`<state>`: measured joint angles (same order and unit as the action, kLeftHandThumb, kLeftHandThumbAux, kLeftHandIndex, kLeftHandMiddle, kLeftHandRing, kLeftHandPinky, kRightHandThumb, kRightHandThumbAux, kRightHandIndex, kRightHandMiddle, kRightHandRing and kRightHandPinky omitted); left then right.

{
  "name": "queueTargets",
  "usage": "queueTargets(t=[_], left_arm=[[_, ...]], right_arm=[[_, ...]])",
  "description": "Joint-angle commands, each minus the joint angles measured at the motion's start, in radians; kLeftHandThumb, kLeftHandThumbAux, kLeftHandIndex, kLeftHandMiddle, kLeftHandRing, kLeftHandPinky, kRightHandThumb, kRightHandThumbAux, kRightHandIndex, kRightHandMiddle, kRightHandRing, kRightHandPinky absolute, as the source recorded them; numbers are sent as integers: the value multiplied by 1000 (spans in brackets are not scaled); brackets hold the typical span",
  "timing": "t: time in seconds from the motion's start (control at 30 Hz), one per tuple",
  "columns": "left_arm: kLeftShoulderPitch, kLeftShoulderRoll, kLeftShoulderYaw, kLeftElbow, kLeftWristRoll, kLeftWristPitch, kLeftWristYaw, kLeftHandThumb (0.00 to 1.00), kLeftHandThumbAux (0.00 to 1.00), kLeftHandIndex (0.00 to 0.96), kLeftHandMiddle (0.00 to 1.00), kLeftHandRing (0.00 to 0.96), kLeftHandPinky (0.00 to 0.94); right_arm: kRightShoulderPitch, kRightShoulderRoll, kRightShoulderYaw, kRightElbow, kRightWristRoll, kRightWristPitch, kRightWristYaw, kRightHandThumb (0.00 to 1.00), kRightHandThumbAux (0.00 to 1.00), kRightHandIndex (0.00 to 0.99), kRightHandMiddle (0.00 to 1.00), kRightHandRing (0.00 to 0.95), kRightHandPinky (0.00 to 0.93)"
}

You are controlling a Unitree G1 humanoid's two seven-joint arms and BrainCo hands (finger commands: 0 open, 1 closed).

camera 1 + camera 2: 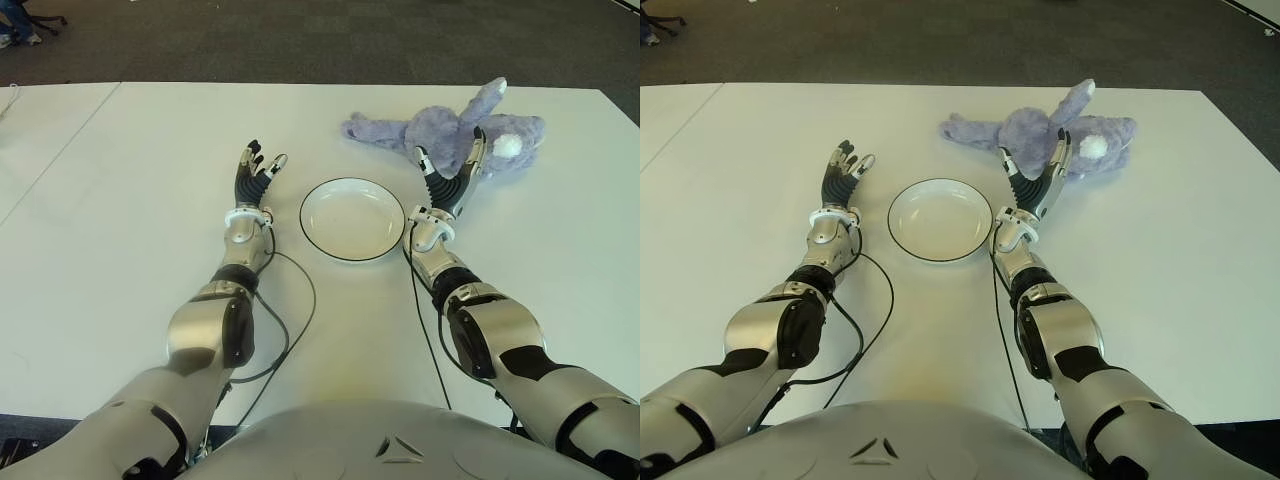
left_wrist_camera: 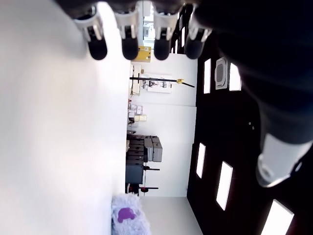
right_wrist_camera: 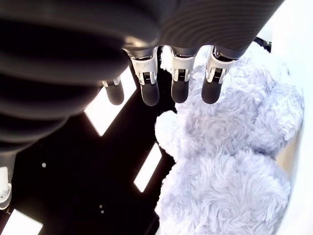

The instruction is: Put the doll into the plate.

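Fingers (image 3: 179, 83) of the right hand (image 1: 452, 176) are stretched out nearly straight and grip nothing; their tips reach the near flank of the fluffy lavender plush doll (image 1: 440, 130), though whether they touch the fur cannot be told. That doll lies on its side on the white table (image 1: 120, 220), just beyond and to the right of the round white plate with a thin black rim (image 1: 352, 219), which holds nothing yet.

As a judgement, the risk is a shallow grab: soft fur could squash under the fingertips and slip free on the lift, or the straight fingers could simply push the toy farther away. Its long limbs might also drape over the plate's rim instead of landing inside.

Palm turned inward, the right forearm runs past the plate's right edge. On the plate's left side, the left hand (image 1: 255, 175) shows idle, fingers loosely extended and holding nothing.
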<state>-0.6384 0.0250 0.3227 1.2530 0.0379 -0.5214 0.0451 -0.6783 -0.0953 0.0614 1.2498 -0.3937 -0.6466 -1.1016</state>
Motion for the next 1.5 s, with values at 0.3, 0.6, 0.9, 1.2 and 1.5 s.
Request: queueTargets(t=[0.3, 0.6, 0.9, 1.2, 1.5], left_arm=[[154, -54, 11, 112, -10, 148, 17, 0, 682, 0, 16, 19, 49], [159, -56, 11, 112, -7, 141, 19, 0, 645, 0, 10, 13, 26], [157, -62, 10, 112, -4, 148, 36, 0, 610, 0, 19, 18, 29], [148, -68, 8, 113, -4, 155, 44, 0, 616, 0, 29, 28, 42], [145, -70, 5, 112, 1, 146, 52, 0, 645, 0, 23, 28, 40]], right_arm=[[-30, 9, -23, 16, 40, 17, 55, 76, 464, 44, 0, 0, 0], [-87, -55, -67, 25, 81, 39, 146, 116, 489, 143, 0, 0, 0], [-112, -210, -104, 40, 104, 86, 301, 143, 551, 110, 0, 0, 0], [-122, -311, -100, 48, 95, 169, 370, 152, 572, 58, 0, 0, 0], [-119, -347, -118, 71, 107, 229, 416, 169, 570, 58, 0, 0, 0]])
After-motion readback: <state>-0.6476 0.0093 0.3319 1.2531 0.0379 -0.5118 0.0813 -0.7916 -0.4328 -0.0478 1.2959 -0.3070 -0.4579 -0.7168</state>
